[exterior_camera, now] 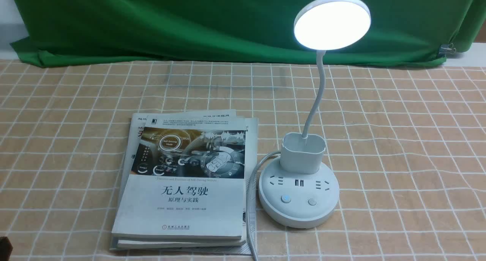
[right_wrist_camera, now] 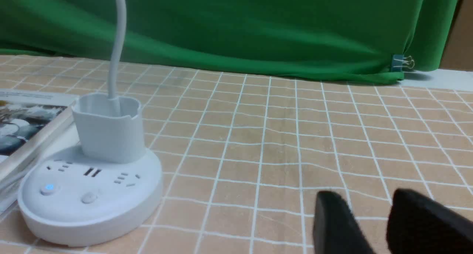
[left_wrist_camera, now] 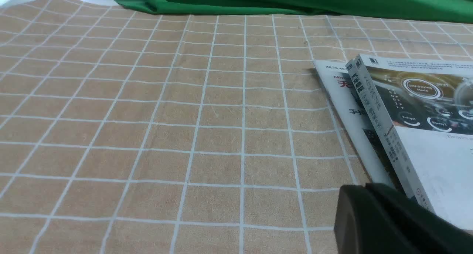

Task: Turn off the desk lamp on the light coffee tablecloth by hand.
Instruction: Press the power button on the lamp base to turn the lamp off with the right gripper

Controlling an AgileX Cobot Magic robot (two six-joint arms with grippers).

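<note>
The white desk lamp stands on the light coffee tablecloth (exterior_camera: pixel 398 139), and its round head (exterior_camera: pixel 332 22) glows. Its round base (exterior_camera: pixel 299 198) carries a blue-lit button (exterior_camera: pixel 286 199) and a plain button (exterior_camera: pixel 312 202). In the right wrist view the base (right_wrist_camera: pixel 92 209) and its cup holder (right_wrist_camera: pixel 108 126) lie off to one side. My right gripper (right_wrist_camera: pixel 366 195) hovers open over bare cloth, apart from the lamp and holding nothing. My left gripper (left_wrist_camera: pixel 366 187) is shut and empty beside the books' corner. Only a bit of my left arm shows in the front view.
A stack of books (exterior_camera: pixel 186 177) lies just left of the lamp base, with the lamp's white cord (exterior_camera: pixel 250 200) running between them. A green backdrop cloth (exterior_camera: pixel 171 21) hangs along the far edge, held by a binder clip (right_wrist_camera: pixel 402 63).
</note>
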